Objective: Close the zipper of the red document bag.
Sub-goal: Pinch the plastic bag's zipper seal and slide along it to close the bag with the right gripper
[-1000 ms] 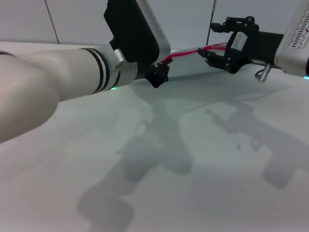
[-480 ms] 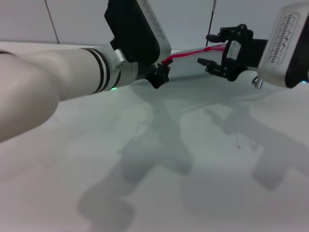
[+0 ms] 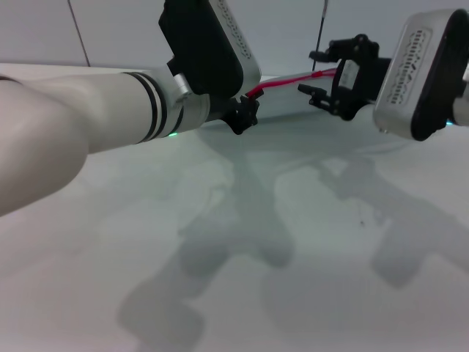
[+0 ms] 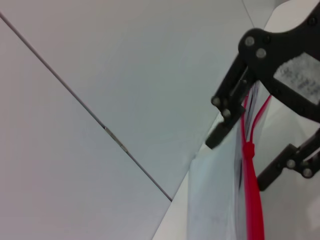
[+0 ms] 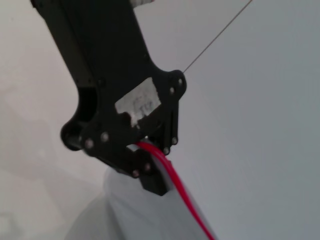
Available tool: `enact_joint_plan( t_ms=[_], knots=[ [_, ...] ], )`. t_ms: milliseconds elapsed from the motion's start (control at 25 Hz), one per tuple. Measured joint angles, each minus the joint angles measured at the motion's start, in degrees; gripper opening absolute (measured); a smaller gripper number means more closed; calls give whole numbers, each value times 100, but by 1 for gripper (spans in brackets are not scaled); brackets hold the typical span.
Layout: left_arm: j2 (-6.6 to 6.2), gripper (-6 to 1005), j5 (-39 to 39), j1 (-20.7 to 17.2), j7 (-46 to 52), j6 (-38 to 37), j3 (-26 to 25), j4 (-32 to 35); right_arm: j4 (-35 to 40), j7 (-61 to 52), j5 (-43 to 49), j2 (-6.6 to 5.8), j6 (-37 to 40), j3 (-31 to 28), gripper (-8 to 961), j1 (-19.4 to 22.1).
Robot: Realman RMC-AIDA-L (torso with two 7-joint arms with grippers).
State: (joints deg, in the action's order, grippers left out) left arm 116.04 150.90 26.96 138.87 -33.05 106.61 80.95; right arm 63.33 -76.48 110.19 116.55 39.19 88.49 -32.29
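The red document bag [image 3: 289, 101], a translucent pale pouch, stands on edge at the back of the table by the wall. The zipper [image 3: 282, 81] runs as a red strip along its top. My left gripper [image 3: 245, 114] is shut on the strip's left end; the right wrist view shows the left gripper [image 5: 157, 165] pinching the zipper [image 5: 176, 186]. My right gripper [image 3: 308, 72] is open, with one finger on each side of the strip. In the left wrist view, the right gripper [image 4: 240, 160] straddles the small slider tab [image 4: 248, 149]. Beyond the tab the strip splits into two lines.
The pale table [image 3: 242, 242] spreads in front of the bag, with both arms' shadows on it. A grey wall [image 3: 117, 33] with thin panel seams rises right behind the bag.
The right arm has swung its wrist round and shifted a little left along the strip, still open. The left gripper and the bag have stayed put.
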Motion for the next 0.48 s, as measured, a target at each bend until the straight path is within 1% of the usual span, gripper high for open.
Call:
enact_joint_plan(
  t_ms=[120,200,280,480],
  knots=[
    [-4,58,-1,0,0,0,6,0,23,-135,224,0,-43,123,513,5],
    [-6,58,0,1,0,-10,16,-4,77,-323,432,2,-65,202,466,13],
    [-6,58,2,2,0,-34,26,-3,189,-671,848,1,-75,302,419,24],
    [1,59,6,3,0,-51,24,-15,234,-876,1080,0,-133,386,373,11]
  ],
)
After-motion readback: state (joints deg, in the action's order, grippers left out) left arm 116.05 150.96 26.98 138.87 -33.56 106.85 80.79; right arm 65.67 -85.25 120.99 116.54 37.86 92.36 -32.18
